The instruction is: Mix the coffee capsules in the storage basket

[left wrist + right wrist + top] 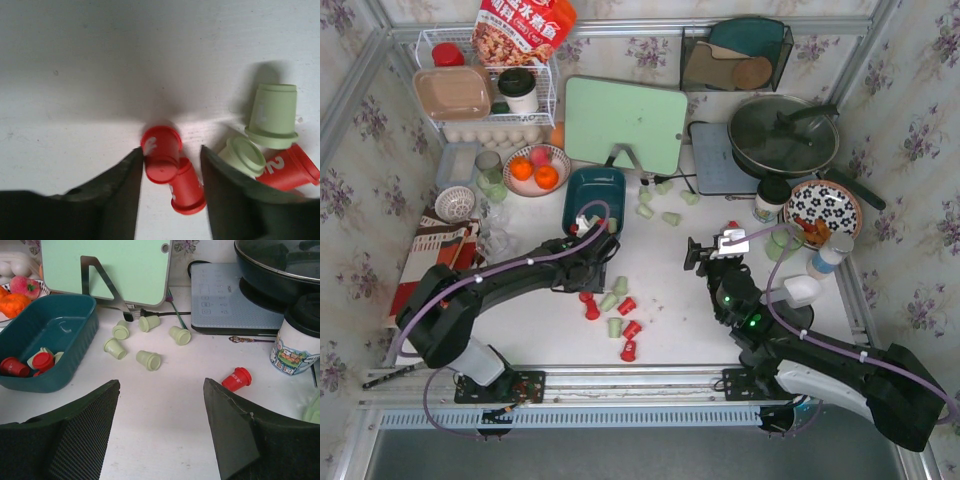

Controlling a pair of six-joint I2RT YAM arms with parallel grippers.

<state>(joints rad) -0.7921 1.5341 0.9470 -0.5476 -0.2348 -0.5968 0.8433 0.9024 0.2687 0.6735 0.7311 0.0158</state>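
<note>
The storage basket [593,195], a dark teal tub, stands at centre left; the right wrist view shows its wall [75,365] and red coffee capsules [42,361] inside. More capsules lie loose: a red and green cluster [615,315] in front and pale green ones [660,200] behind. My left gripper [582,285] is down on the table, open, its jaws straddling two red capsules [161,152] [187,192]; the left jaw touches one. Green capsules [272,117] and a red one [290,170] lie just right. My right gripper [161,382] [692,255] hovers open and empty, with a lone red capsule [236,379] to its right.
A pale green cutting board [625,122] stands behind the basket. A lidded pan [782,133] sits on a grey cooktop [225,295]. A mug [297,342], a patterned plate [822,208], a fruit bowl [537,168] and a white wire rack [485,90] ring the area.
</note>
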